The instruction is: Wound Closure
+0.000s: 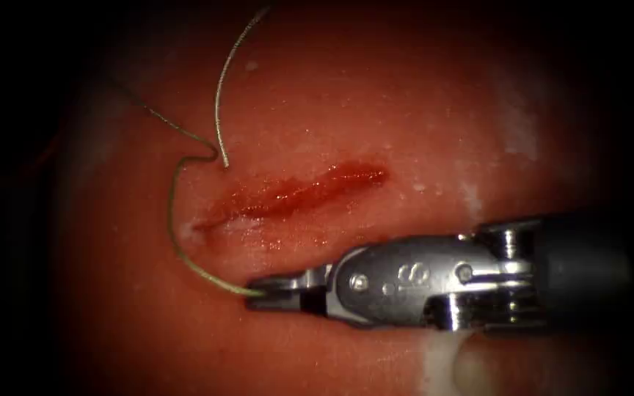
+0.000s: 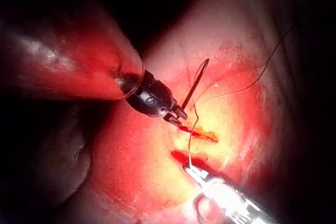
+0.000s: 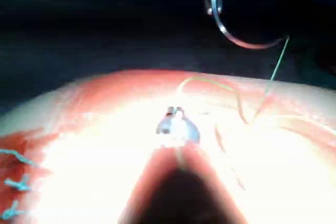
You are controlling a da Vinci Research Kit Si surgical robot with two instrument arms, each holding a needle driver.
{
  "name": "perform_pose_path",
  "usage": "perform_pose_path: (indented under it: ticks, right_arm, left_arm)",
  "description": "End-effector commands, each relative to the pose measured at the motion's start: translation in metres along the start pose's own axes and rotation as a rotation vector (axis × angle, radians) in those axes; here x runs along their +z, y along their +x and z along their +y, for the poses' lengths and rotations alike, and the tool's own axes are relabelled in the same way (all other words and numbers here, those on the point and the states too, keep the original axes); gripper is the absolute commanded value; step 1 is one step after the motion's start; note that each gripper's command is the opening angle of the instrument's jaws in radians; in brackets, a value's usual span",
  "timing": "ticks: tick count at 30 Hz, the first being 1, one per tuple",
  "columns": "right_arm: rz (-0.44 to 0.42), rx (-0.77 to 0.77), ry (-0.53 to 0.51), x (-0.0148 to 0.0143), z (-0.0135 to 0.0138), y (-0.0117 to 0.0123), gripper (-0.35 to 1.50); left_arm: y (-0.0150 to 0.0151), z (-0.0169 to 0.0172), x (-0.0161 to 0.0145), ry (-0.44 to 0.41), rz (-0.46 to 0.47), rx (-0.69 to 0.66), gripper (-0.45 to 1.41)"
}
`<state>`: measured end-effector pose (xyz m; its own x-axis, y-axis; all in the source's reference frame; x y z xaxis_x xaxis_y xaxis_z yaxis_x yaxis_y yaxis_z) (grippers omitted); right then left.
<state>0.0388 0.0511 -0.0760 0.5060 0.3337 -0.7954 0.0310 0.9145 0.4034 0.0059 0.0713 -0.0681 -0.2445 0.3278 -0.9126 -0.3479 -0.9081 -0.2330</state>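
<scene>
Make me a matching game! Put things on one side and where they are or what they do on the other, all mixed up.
1 needle
2 thread
3 cut
4 right tool

A red slit in the tissue
B held by the left tool, not in the tissue
C shut on the thread
D curves round the cut's left end

Pairs: 1-B, 2-D, 3-A, 4-C

The right arm's shaft reaches in level from the right, wrist straight. Its tool point(image 1: 256, 287) points left, the 2 jaws pinched together on the thread point(image 1: 174, 220). The left arm's shaft slants down to its tool point(image 2: 180, 114), which is held up off the tissue with its jaws clamped on the needle point(image 2: 197, 81) near 1 end.
</scene>
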Motion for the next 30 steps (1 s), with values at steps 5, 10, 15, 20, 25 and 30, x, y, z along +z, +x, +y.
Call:
perform_pose_path:
  ticks: [5, 10, 15, 20, 25, 30]
  right_arm:
    - [-0.056, 0.005, 0.127, -0.0015, -0.0034, 0.0036, -0.35]
    - [-0.087, 0.005, 0.330, -0.0024, -0.0101, 0.0085, -0.35]
    - [0.011, -0.020, 0.370, -0.0004, -0.0142, 0.0130, 0.41]
    - [0.070, -0.008, 0.214, -0.0010, -0.0122, 0.0126, 1.26]
    - [0.078, 0.018, 0.147, -0.0028, -0.0101, 0.0103, 1.35]
    - [0.100, 0.014, 0.095, -0.0058, -0.0075, 0.0081, 1.33]
  left_arm:
    - [-0.0006, 0.0005, 0.0007, -0.005, 0.002, 0.000, -0.35]
    - [-0.0006, 0.0004, 0.0006, -0.006, 0.002, 0.000, -0.35]
    - [-0.0006, 0.0005, 0.0006, -0.005, 0.002, 0.000, -0.35]
    - [-0.0006, 0.0005, 0.0006, -0.004, 0.002, 0.000, -0.35]
    - [-0.0008, 0.0008, 0.0009, -0.008, -0.003, 0.003, -0.35]
    - [-0.0010, 0.0007, 0.0008, -0.010, -0.005, 0.005, -0.35]
